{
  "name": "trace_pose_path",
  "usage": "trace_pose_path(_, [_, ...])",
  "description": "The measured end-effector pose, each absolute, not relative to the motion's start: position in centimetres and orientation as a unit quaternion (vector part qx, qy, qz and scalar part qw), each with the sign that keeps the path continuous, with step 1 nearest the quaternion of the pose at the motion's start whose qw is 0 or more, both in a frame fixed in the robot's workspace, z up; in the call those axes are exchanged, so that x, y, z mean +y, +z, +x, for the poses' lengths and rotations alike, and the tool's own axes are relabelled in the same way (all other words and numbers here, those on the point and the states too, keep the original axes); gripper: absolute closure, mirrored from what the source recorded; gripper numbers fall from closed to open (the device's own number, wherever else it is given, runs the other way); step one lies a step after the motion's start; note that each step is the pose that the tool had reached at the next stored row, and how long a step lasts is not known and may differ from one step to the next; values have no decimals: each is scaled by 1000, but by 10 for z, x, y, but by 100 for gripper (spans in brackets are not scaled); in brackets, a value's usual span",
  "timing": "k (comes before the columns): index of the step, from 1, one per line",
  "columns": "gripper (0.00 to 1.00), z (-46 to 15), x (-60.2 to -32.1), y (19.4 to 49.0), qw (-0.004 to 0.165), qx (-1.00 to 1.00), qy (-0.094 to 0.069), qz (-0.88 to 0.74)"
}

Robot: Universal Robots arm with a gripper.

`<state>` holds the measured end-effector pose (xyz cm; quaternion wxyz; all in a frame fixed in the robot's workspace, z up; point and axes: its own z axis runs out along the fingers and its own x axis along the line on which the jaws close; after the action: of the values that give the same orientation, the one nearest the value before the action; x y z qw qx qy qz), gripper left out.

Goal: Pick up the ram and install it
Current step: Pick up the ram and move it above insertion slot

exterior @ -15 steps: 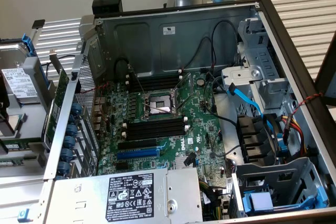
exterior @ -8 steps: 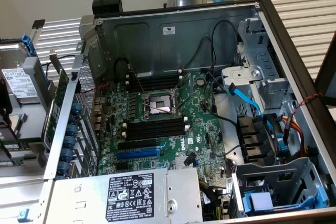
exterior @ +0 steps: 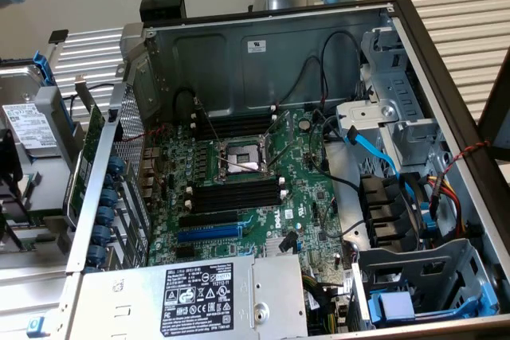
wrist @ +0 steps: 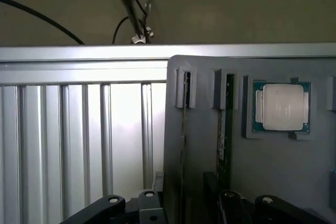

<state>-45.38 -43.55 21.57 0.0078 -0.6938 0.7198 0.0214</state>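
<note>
**End effector above the ram in its holder**

The grey holder [wrist: 205, 145] stood on the ribbed desk [wrist: 79, 129]. The ram [wrist: 222, 129] sat on edge in a slot, directly ahead of the end effector [wrist: 210, 205], long axis running away from it. Whether the end effector was open, I cannot tell; it held nothing visible.

DELL logo on green motherboard [exterior: 296, 206], Dell name on power supply label [exterior: 198, 295]
</note>
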Motion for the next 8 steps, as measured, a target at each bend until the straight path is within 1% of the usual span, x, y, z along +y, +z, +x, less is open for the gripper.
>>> trace_pose_path(8, [58, -454, -437, 206, 9, 720, 23, -694])
